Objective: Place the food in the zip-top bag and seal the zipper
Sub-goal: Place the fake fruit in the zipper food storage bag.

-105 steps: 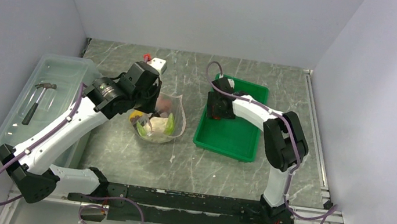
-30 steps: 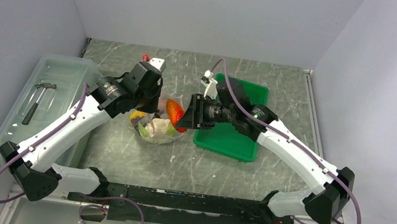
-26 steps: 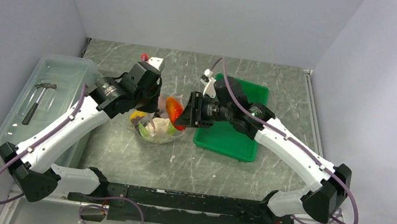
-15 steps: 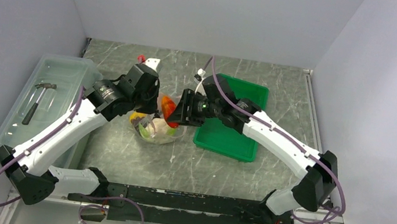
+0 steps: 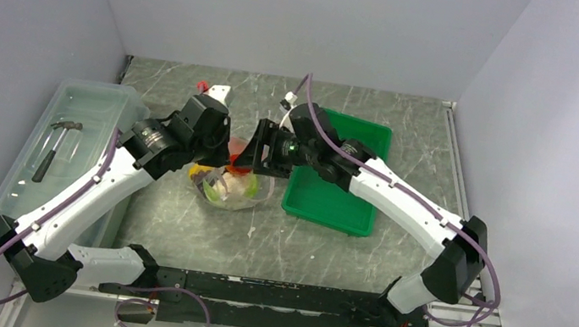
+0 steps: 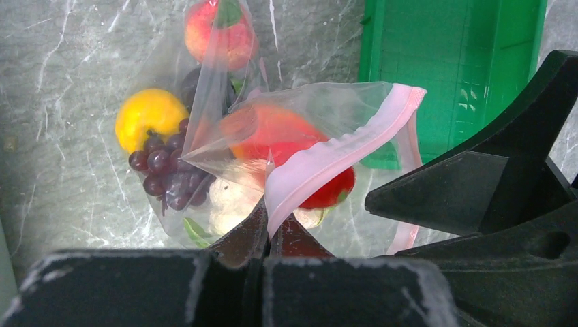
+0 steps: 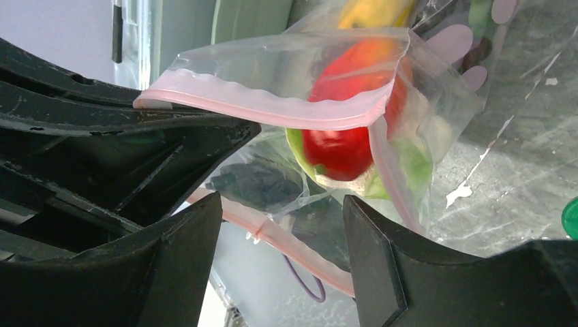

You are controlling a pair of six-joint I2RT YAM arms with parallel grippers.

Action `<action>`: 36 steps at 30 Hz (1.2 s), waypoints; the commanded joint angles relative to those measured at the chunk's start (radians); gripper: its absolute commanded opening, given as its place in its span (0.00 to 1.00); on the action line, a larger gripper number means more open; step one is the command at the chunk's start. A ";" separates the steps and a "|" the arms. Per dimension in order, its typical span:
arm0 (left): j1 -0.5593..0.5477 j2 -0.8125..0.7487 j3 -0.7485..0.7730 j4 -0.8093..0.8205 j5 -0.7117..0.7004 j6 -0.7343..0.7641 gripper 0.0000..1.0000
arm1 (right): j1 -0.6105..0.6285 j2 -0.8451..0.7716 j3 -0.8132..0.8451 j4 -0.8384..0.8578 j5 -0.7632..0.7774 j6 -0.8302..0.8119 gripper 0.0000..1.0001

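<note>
Crinkly clear zip-top bag [image 6: 320,109] holds a glossy red tomato-like piece [image 7: 341,153].

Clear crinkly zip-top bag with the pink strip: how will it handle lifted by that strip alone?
Probably floppy: the clear crinkly zip-top bag creases and folds where the left gripper pinches its pink strip. Likely bottom-heavy: the red toy piece and dark purple grape bunch sit low, so it should sag and swing. The film looks glossy, so it may slip.
</note>
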 commanded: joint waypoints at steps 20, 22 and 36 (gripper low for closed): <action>-0.002 -0.032 0.023 0.096 -0.003 -0.113 0.00 | 0.101 -0.312 -0.082 -0.071 0.240 -0.215 0.68; -0.002 -0.039 0.025 0.105 -0.011 -0.132 0.00 | 0.136 -0.324 -0.097 -0.075 0.301 -0.223 0.68; -0.002 -0.104 0.043 0.154 -0.083 -0.253 0.00 | 0.384 -0.255 -0.023 -0.138 0.743 -0.257 0.67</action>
